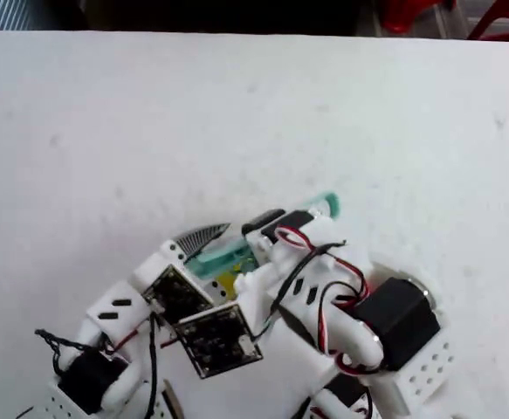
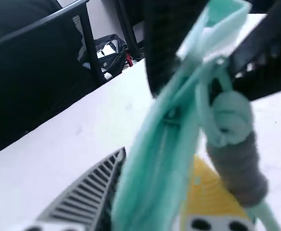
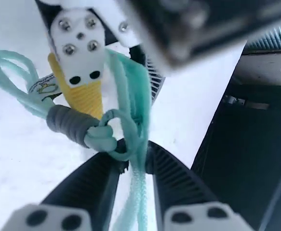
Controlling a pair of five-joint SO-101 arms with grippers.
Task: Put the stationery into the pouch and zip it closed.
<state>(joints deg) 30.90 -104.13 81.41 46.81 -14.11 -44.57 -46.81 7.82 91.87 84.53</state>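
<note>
The white worktop (image 1: 237, 105) is carrying both arms, which are meeting near its front edge; the left arm (image 1: 106, 349) is sitting at the lower left of the high view and the right arm (image 1: 394, 323) at the lower right. The mint-green pouch (image 1: 222, 258) is lying between them, held off the worktop by both. The left end effector (image 2: 159, 156) is clenching the pouch, the fabric sitting between its yellow finger (image 2: 212, 197) and its grey ribbed finger (image 2: 82, 202). The right end effector (image 3: 138, 149) is pinching the pouch's edge, its two black fingers (image 3: 97, 187) pressing close on either side of the fabric. The zip pull (image 3: 65, 120), a grey wrap on a mint cord loop (image 3: 5, 72), is hanging just beside the yellow finger.
</note>
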